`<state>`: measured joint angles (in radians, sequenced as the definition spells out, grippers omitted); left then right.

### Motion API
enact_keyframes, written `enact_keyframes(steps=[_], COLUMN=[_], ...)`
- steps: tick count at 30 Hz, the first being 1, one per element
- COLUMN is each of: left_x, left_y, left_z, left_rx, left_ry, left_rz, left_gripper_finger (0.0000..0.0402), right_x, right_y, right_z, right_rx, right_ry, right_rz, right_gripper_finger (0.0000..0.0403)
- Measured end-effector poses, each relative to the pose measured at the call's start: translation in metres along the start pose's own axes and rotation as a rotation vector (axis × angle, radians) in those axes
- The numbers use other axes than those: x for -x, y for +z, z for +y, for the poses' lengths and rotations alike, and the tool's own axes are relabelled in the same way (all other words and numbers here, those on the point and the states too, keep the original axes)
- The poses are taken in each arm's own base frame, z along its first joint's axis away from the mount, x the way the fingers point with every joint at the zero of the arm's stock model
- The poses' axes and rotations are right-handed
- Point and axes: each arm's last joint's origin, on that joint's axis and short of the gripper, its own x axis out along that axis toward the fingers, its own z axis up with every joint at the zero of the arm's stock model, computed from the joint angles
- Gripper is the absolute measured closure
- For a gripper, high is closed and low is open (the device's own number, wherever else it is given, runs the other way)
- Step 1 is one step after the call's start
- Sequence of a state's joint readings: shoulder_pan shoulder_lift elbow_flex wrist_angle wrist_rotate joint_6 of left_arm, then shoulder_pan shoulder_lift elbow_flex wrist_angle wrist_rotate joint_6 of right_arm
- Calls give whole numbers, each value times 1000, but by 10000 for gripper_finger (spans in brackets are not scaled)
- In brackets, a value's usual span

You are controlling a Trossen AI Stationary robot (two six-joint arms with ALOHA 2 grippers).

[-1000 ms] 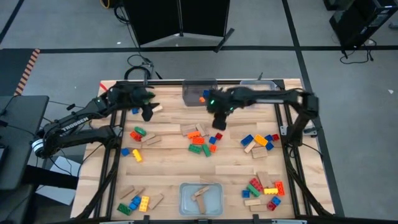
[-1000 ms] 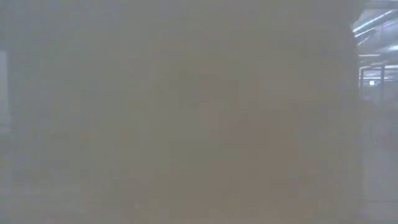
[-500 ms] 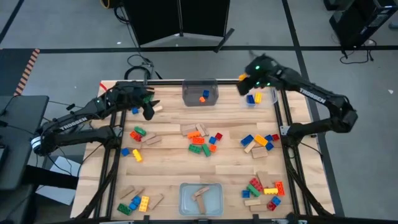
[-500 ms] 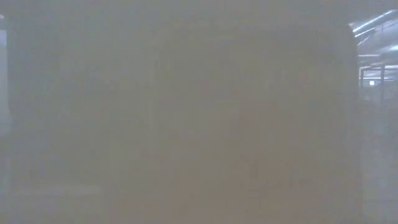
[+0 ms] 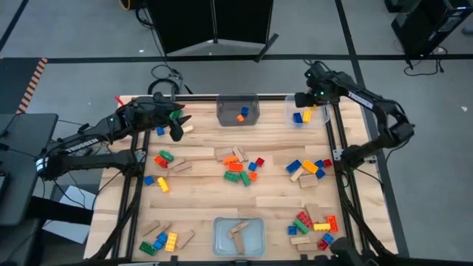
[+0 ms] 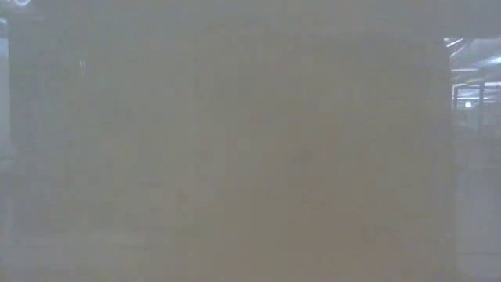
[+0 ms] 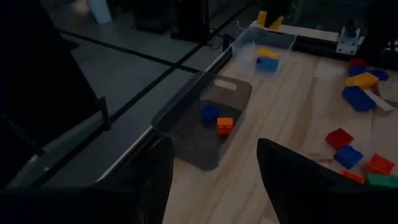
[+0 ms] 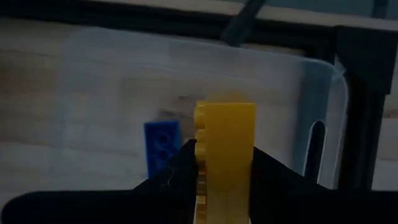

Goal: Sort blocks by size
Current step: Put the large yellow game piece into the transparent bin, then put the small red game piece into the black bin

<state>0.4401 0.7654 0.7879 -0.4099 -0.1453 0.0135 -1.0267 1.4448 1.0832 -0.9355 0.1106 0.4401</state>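
Wooden table [image 5: 273, 196], right claw [image 8: 219, 163] gripping yellow brick [image 8: 225, 143] over corner bin [image 8: 93, 81], left claw [image 7: 211, 168] wide.

Even overhead light; low view fogged; left wrist dim.

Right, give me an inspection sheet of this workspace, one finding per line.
Surface: wooden table, bare in patches between the piles.
Job's things: blocks scattered in piles across the table; a yellow block is held over the far right bin, which holds a blue block.
Clutter: far middle bin with two small blocks; near bin with tan blocks.
Grippers: right gripper shut on the yellow block; left gripper open, empty, at the far left.
Cables: black cable coiled on the floor behind the table's far left corner.
Surroundings: grey floor; low view blocked, nothing seen.
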Motion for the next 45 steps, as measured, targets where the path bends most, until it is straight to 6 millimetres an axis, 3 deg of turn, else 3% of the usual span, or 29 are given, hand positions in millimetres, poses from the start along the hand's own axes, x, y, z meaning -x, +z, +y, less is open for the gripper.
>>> enact_keyframes(steps=[11, 18, 26, 36, 45], left_x=[2, 8, 15, 24, 1], left_y=[-4, -25, -49, -79, -84], left_z=[-13, -25, -30, -26, -37], left_rx=[31, 89, 325, 747, 795], left_ry=[-21, -23, 71, 453, 513], left_rz=[36, 243, 492, 865, 928], left_gripper_finger=[165, 165, 187, 209, 209], right_x=[-31, -32, -17, 19, 29], right_y=[-3, -6, -6, -5, -3], right_z=[10, 11, 9, 7, 8], right_rx=[86, 140, 188, 181, 189], right_ry=[-158, -169, -132, 9, 79], right_rz=[103, 101, 44, -140, -214], right_gripper_finger=[297, 237, 211, 216, 214])
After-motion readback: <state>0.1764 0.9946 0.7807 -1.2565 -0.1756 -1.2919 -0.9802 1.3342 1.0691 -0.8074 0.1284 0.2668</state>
